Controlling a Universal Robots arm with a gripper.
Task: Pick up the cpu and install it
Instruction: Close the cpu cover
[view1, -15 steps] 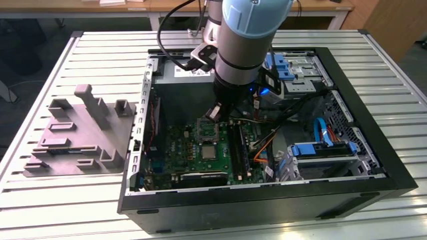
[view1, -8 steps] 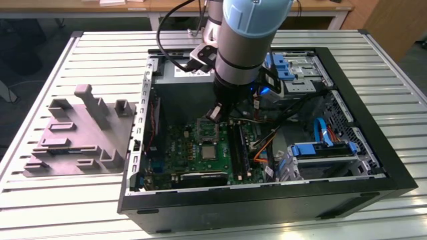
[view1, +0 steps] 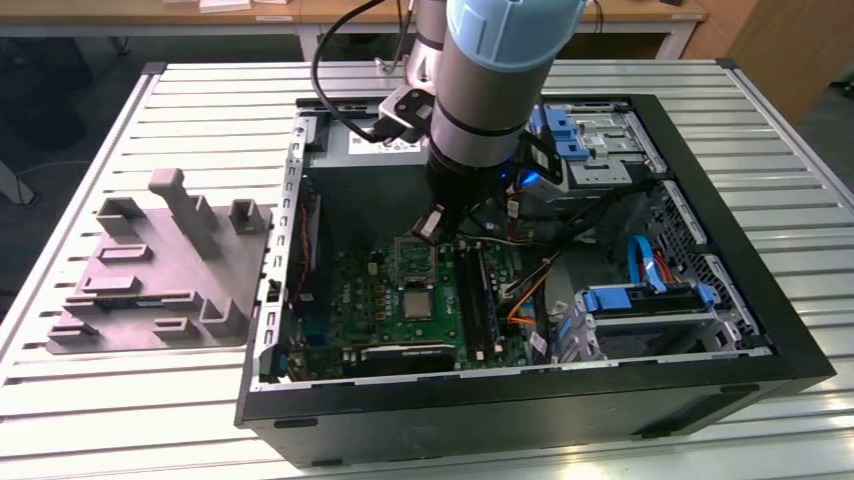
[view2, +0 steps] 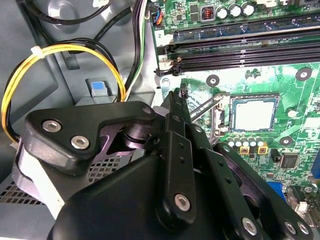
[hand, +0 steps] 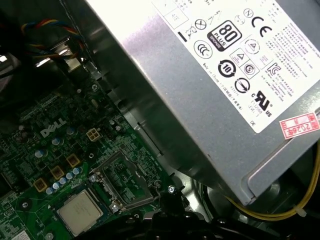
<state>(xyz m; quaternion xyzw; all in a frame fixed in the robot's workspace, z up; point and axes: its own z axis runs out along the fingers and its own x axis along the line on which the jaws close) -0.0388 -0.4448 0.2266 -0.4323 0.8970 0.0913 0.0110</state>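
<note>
The cpu (view1: 418, 303) is a small silvery square lying flat in its socket on the green motherboard (view1: 367, 300) inside the open computer case. Both wrist views show the cpu too (view2: 253, 114) (hand: 80, 212). Beside it the socket's metal frame (view1: 416, 262) (hand: 122, 182) stands flipped open, and a thin metal lever (view2: 205, 106) sticks up at the socket's edge. My gripper (view1: 430, 228) (view2: 177, 95) hangs above the open frame, a short way from the cpu and apart from it. Its black fingers meet at the tips with nothing between them.
A big grey metal box with a white label (hand: 225, 75) (view1: 358, 140) stands close beside the gripper. Yellow and black cables (view2: 50, 50) loop near it. Memory slots (view2: 240, 52) run past the socket. Blue drive cages (view1: 641, 300) fill the exterior view's right. A grey fixture (view1: 160, 270) lies outside the case.
</note>
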